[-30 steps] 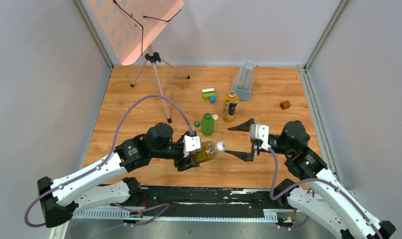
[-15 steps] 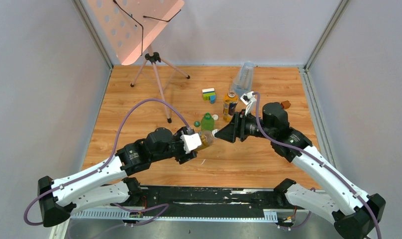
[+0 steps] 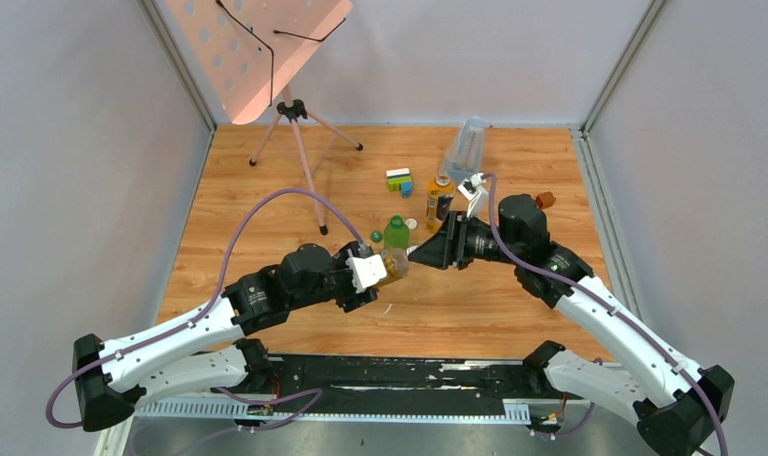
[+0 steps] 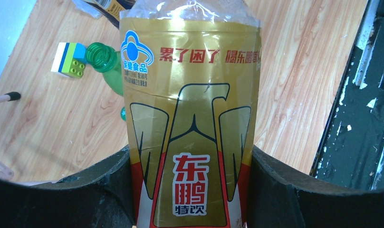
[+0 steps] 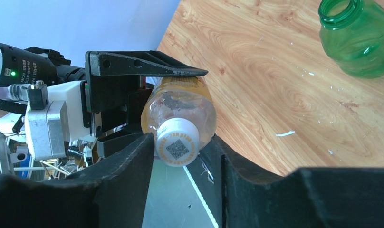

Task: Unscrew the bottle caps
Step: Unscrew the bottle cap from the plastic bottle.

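Just past the tips of the right pincer (image 3: 416, 253), on the far side, the open green bottle (image 3: 395, 235) is standing as the nearest obstacle. A loose white cap (image 3: 411, 224) and a green cap (image 3: 375, 237) are lying beside it. The yellow-label bottle (image 3: 439, 201) and the clear bluish container (image 3: 464, 152) are crowding the space beyond its wrist. The left pincer (image 3: 388, 274), clamping the red-label bottle (image 4: 190, 95), is blocking the way straight ahead. On the near side of both pincers, the table (image 3: 456, 318) is showing bare boards.
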`<state>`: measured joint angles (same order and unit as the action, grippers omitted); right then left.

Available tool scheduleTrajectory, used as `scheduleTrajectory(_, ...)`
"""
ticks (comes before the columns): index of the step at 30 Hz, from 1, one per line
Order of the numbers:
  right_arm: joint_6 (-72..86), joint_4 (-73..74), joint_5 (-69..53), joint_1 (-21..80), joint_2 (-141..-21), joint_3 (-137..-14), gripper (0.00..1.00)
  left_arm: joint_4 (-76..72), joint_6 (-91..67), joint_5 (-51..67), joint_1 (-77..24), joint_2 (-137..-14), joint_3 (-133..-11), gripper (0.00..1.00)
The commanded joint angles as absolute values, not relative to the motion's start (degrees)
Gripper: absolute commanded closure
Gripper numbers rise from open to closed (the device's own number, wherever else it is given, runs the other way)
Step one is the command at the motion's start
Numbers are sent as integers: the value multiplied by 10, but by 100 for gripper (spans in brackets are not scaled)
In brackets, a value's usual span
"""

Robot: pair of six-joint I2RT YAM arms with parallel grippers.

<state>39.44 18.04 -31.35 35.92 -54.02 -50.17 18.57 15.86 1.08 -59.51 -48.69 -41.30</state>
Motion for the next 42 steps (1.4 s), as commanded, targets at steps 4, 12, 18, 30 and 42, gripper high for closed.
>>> scheduleTrajectory(4, 378, 120, -312, 357, -539, -488, 81, 167, 163, 21, -598, -485, -418, 75)
scheduleTrajectory(12, 66, 93, -460, 358, -478, -452, 100, 170, 101, 54, -587, -475, -421, 78)
scheduleTrajectory(18, -392, 143, -598, 358, -445, -423, 100, 230, 82, 261, -553, -493, -478, 77)
scheduleTrajectory(30, -493, 162, -557, 357, -422, -452, 52, 329, 96, 336, -547, -479, -515, 73)
scheduleTrajectory(42, 34, 10, -359, 357, -387, -424, 21, 257, 112, 82, -547, -468, -458, 73)
